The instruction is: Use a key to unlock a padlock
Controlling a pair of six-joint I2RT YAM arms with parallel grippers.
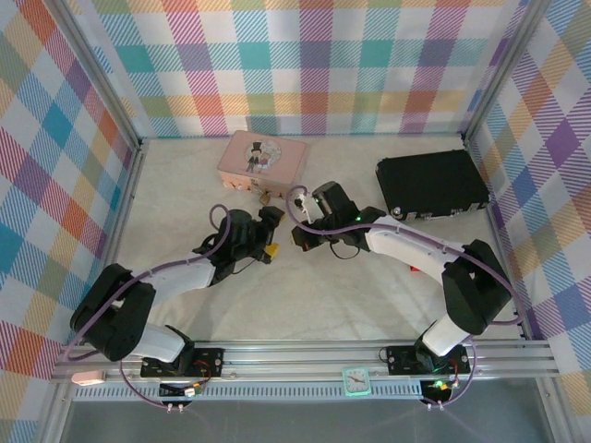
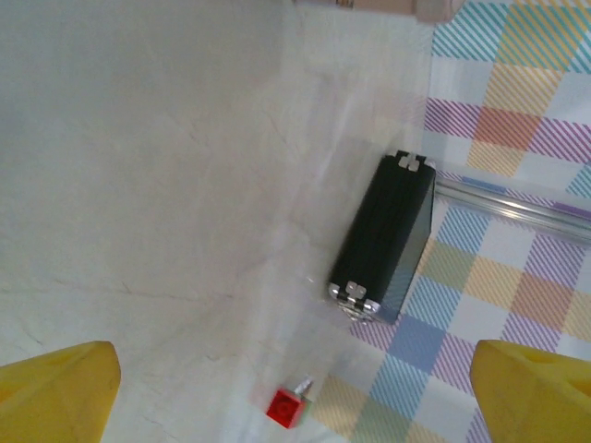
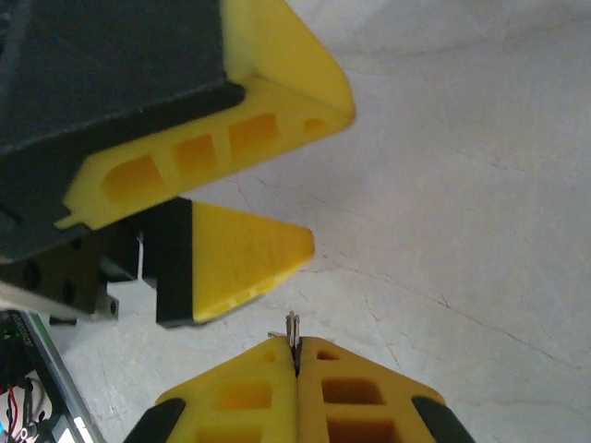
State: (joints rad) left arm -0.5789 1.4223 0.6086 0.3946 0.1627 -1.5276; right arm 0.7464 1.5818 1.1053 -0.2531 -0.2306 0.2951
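two grippers meet just before the padlock [image 1: 265, 197], which lies beyond them against the pink tin [image 1: 261, 157]; my right gripper [image 3: 296, 355] pinches a thin metal piece, i believe the key [image 3: 293, 323]; left gripper [image 1: 274, 233] gapes wide, slightly nearer the padlock.

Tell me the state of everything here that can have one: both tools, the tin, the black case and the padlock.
Left tool: wide open, holding nothing.
Right tool: shut on the key, its thin metal tip poking out.
Pink tin: lid closed.
Black case: closed.
Padlock: too small to tell whether it is locked.
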